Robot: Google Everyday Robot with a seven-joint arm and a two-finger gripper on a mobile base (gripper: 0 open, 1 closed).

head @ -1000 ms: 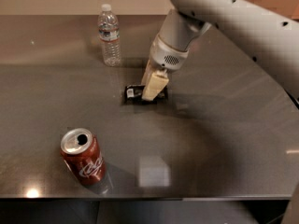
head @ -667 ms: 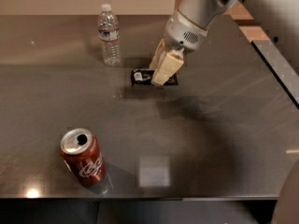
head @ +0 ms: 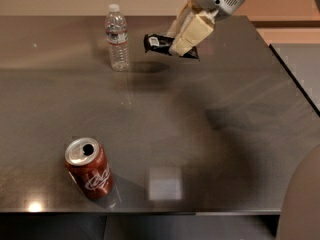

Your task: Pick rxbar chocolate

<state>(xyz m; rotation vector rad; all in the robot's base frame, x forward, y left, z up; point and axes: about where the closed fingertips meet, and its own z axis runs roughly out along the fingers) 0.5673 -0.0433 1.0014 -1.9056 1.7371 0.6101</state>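
The rxbar chocolate is a small flat black wrapper bar with a white patch at its left end. It hangs in the air above the dark table, near the back middle. My gripper comes down from the upper right, and its cream-coloured fingers are opening on the bar's right part. The bar's right end shows below the fingers. A dark shadow lies on the table below the bar.
A clear water bottle stands upright left of the held bar. A red soda can stands at the front left. The table's right edge runs diagonally at the far right, with floor beyond it.
The gripper has risen and moved up and to the right with the bar in it. The bar has left the table surface. The bottle and can have not moved.
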